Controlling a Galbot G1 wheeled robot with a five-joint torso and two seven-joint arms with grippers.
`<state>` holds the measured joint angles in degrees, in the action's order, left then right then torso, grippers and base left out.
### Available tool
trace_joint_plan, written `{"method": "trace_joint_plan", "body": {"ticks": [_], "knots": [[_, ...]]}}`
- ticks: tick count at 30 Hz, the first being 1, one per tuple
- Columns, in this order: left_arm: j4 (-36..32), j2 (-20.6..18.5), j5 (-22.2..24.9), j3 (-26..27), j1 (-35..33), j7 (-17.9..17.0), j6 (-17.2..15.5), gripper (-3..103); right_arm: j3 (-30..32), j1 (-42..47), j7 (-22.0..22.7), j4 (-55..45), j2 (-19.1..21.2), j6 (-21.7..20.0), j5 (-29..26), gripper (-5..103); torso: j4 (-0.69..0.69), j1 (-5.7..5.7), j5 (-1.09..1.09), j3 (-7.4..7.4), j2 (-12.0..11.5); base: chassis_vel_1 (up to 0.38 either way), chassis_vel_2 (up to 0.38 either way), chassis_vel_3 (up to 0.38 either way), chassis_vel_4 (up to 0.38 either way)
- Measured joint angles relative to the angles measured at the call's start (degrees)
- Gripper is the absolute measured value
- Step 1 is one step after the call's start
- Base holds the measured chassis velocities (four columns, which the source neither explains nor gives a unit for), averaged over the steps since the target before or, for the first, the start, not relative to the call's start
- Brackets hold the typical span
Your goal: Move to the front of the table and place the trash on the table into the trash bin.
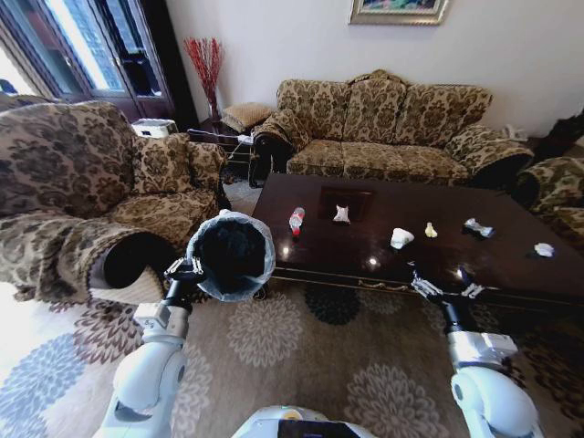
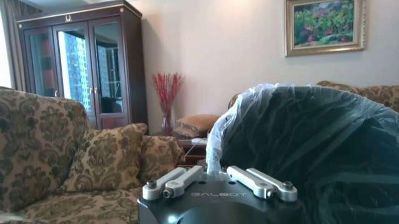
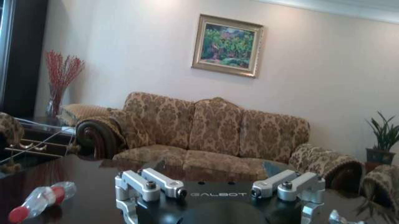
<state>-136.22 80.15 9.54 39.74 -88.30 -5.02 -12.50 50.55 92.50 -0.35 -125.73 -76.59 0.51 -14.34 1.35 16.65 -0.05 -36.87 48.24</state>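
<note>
The dark brown table (image 1: 511, 274) stands ahead and to the right. On it lie pieces of trash: a clear bottle (image 1: 296, 220) with a red cap, a silvery wrapper (image 1: 342, 214), crumpled white paper (image 1: 401, 238), a small yellowish piece (image 1: 431, 231), another wrapper (image 1: 477, 227) and a white scrap (image 1: 544, 249). The black-lined trash bin (image 1: 231, 255) sits off the table's left end, its mouth tipped toward me. My left gripper (image 1: 185, 270) is shut on its pale plastic rim (image 2: 215, 140). My right gripper (image 1: 447, 290) hovers open at the table's front edge, and the bottle (image 3: 39, 201) lies off to its left.
A patterned armchair (image 1: 82, 182) stands close on the left beside the bin. A matching sofa (image 1: 392, 123) runs behind the table, and another chair (image 1: 557, 192) is at the right. A floral rug (image 1: 301, 356) covers the floor in front.
</note>
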Motion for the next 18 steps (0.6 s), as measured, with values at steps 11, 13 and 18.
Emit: {"method": "trace_joint_plan", "body": {"ticks": [11, 13, 18], "knots": [[0.0, 0.2, -0.1, -0.1, -0.3, 0.0, 0.2, 2, 0.0, 0.2, 0.2, 0.1, 0.0, 0.2, 0.0, 100, -0.02, 0.01, 0.00, 0.00, 0.0, -0.305, 0.309, 0.301, -0.303], [0.0, 0.2, -0.1, -0.1, -0.3, 0.1, 0.2, 2, 0.0, 0.2, 0.2, 0.1, 0.0, 0.2, 0.0, 100, -0.01, 0.01, 0.00, 0.00, 0.0, -0.311, 0.279, 0.322, -0.303], [0.0, 0.2, -0.1, -0.1, -0.3, 0.1, 0.2, 2, 0.1, 0.2, 0.2, 0.1, 0.0, 0.2, 0.0, 100, -0.02, -0.01, -0.01, 0.01, 0.0, -0.286, 0.299, 0.306, -0.306]]}}
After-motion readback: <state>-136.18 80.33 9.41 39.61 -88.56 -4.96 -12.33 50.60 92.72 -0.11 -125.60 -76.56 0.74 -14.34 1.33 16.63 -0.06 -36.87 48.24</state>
